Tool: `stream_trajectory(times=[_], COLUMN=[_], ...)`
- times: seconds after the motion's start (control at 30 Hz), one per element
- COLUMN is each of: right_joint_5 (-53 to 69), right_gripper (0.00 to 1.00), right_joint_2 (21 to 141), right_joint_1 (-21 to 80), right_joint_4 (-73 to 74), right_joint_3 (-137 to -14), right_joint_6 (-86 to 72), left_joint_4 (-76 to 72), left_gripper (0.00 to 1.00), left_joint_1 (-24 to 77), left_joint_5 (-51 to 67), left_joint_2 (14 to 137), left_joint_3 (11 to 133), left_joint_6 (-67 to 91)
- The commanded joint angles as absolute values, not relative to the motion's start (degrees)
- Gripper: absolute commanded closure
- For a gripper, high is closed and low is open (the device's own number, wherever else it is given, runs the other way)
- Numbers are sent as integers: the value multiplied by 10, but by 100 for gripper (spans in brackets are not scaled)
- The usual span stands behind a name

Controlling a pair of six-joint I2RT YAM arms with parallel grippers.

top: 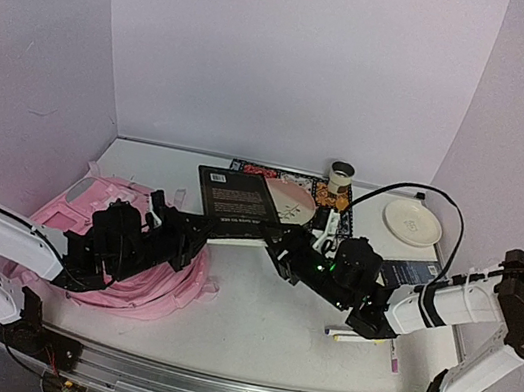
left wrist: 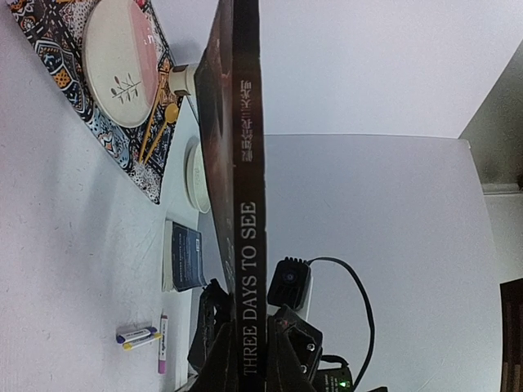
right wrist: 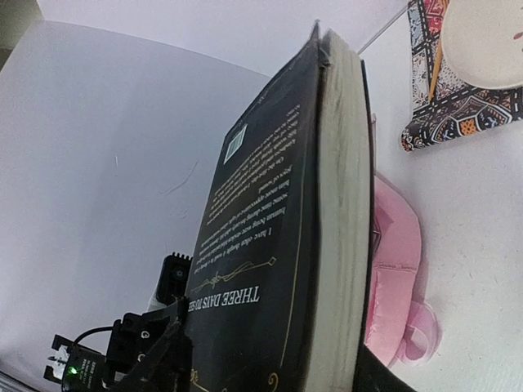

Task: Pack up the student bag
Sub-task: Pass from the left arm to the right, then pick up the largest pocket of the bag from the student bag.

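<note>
The pink student bag [top: 160, 285] lies crumpled at the left of the table, under my left arm; it also shows in the right wrist view [right wrist: 394, 269]. A black book [top: 236, 202], titled "Three Days to See", is held off the table between both grippers. My left gripper [top: 197, 231] is shut on its left end, with the spine [left wrist: 245, 204] between my jaws [left wrist: 252, 369]. My right gripper [top: 280, 252] is shut on its right end, the cover [right wrist: 253, 245] and page edge between my jaws [right wrist: 270, 380]. The book's near left corner hangs over the bag's edge.
At the back, a patterned mat [top: 256, 170] bears a cream plate [top: 291, 201], wooden spoons and a cup [top: 341, 178]. A white saucer [top: 412, 221] sits back right. A dark blue booklet [top: 411, 273], two pens [top: 357, 336] and a pink marker [top: 394, 357] lie under my right arm.
</note>
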State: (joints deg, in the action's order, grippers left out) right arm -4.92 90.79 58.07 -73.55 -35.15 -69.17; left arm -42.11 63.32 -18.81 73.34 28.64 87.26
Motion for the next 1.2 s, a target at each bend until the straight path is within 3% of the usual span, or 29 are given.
stream_trajectory(times=[0.0, 0.23, 0.4, 0.53, 0.63, 0.83, 1.03, 1.17], right_joint_5=[-61, -54, -42, -25, -18, -9, 10, 22], right_gripper=[52, 75, 99, 100, 100, 100, 100, 100], right_joint_2=[889, 892, 881, 878, 870, 847, 820, 824], right_joint_1=[577, 568, 555, 544, 534, 511, 495, 494], right_joint_4=[-953, -981, -988, -991, -993, -993, -993, -992], right_joint_3=[-352, -347, -332, -325, -311, -270, -231, -224], right_joint_6=[-671, -668, -659, -661, -663, -670, -674, -684], left_joint_4=[-470, -471, -470, -468, -444, -228, 36, 122], left_gripper=[100, 100, 91, 78, 60, 36, 24, 19], left_joint_1=[643, 655, 656, 655, 655, 655, 654, 654], left_joint_5=[-160, -157, -190, -216, -229, -288, -341, -337], left_joint_2=[748, 763, 744, 729, 708, 668, 677, 683], left_joint_3=[304, 306, 270, 240, 231, 288, 395, 428], left_joint_6=[878, 875, 846, 813, 746, 603, 531, 511])
